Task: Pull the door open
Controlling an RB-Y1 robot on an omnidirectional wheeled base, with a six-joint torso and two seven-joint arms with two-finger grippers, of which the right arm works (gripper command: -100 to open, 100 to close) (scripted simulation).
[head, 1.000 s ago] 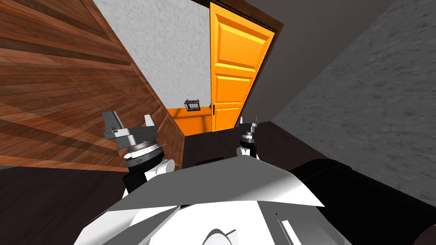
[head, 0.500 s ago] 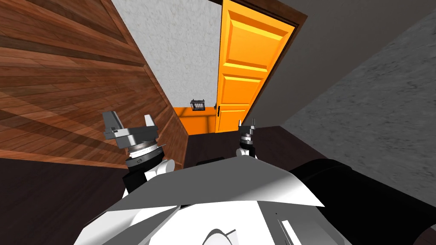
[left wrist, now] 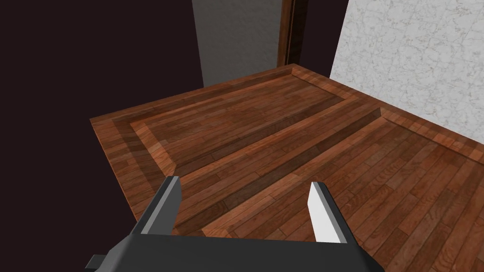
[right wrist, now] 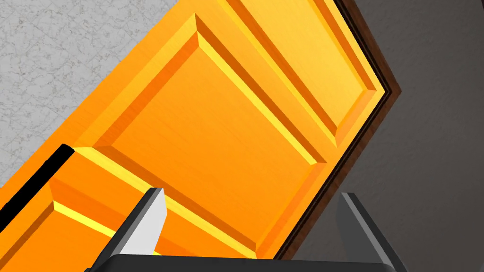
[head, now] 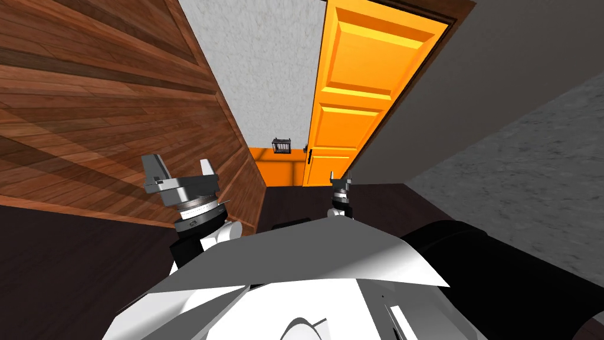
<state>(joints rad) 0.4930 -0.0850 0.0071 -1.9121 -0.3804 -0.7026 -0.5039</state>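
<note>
Upright orange panelled door [head: 360, 88] with a black handle [head: 309, 156] near its edge.

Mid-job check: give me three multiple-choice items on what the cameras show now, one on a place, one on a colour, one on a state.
1. What does the right gripper point at? A. wooden wall B. orange door C. floor
2. What colour is the door's handle? A. white B. orange C. black
3. How are the right gripper's fingers? A. open, empty B. shut on the handle C. shut, empty
Answers: 1 B, the door lies ahead of its fingers in the right wrist view; 2 C, a black bar at the door's edge; 3 A, they stand wide apart, gripping nothing.
</note>
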